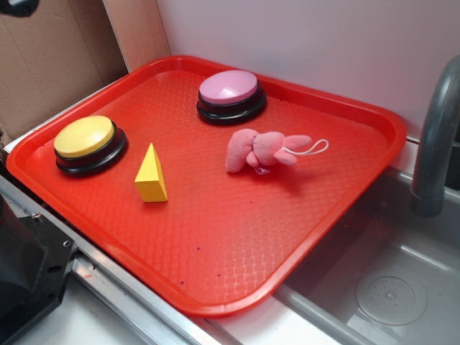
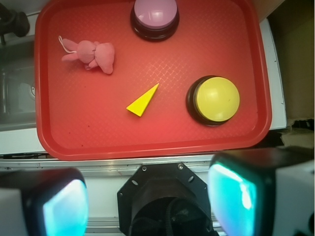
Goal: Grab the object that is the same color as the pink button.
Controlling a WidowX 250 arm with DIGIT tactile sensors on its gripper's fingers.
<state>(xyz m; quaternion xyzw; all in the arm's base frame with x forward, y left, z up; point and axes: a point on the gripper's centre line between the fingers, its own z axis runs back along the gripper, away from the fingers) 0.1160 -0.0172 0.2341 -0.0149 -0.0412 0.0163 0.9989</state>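
The red tray [image 1: 215,273] lies beside a sink [image 1: 388,287], carrying four things well apart from one another, a layout that looks meant to make the choice by colour plain and leave room for a grasp from above. The pink button [image 1: 228,88] stands near the tray's far edge, just in from the back rim. The toy [image 1: 260,149] lies just in front of that button, toward the sink-side edge, flat on its side with its white string [image 1: 313,149] trailing toward that rim; nothing touches it. The yellow button [image 1: 85,138] sits near the left corner, and the yellow block [image 1: 151,174] stands just beside it, toward the middle.

In the wrist view the gripper [image 2: 147,201] hangs above the tray's near edge, its two blurred pads [image 2: 231,196] set wide apart with nothing between them, so the toy is not yet taken. By colour the toy matches the pink button, so it seems the right target; being soft and lumpy, it will likely squash under the pads.

No brand, label or writing can be read on anything.
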